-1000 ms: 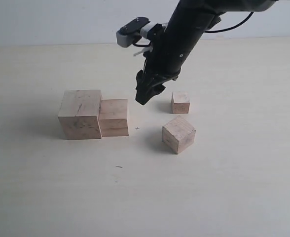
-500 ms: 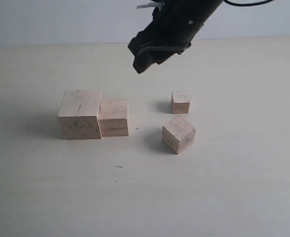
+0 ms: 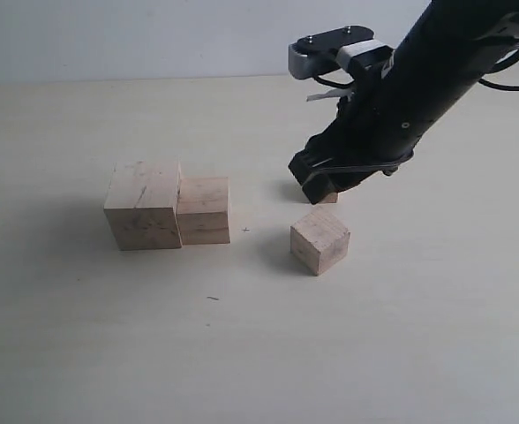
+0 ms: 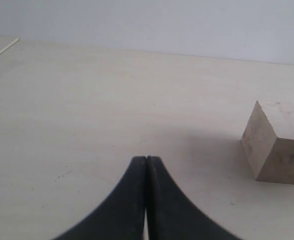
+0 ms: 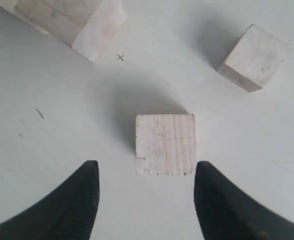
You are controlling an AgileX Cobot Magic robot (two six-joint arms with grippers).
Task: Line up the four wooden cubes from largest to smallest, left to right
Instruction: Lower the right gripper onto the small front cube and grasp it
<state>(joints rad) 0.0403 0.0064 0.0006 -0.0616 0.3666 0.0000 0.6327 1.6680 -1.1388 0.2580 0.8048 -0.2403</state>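
Observation:
The largest wooden cube (image 3: 143, 205), dark-scuffed, and the second cube (image 3: 204, 210) stand touching at the left. The third cube (image 3: 319, 240) sits turned, alone, to their right. The smallest cube (image 3: 330, 199) is almost hidden behind my right gripper (image 3: 317, 185). That gripper hangs open above the third cube (image 5: 165, 144), whose top lies mostly ahead of the fingertips, nearer the right-hand finger. The smallest cube (image 5: 252, 57) and the second cube (image 5: 87, 25) lie beyond. My left gripper (image 4: 147, 159) is shut on nothing, with the largest cube (image 4: 279, 145) off to one side.
A pale tabletop (image 3: 242, 353) carries everything, with a light wall behind it. A small pencilled cross (image 3: 244, 230) marks the surface between the second and third cubes. A short dark fleck (image 3: 213, 299) lies nearer the front.
My right arm rose from beside the second cube, swung right and is still moving over the two smaller cubes. The cubes have not moved.

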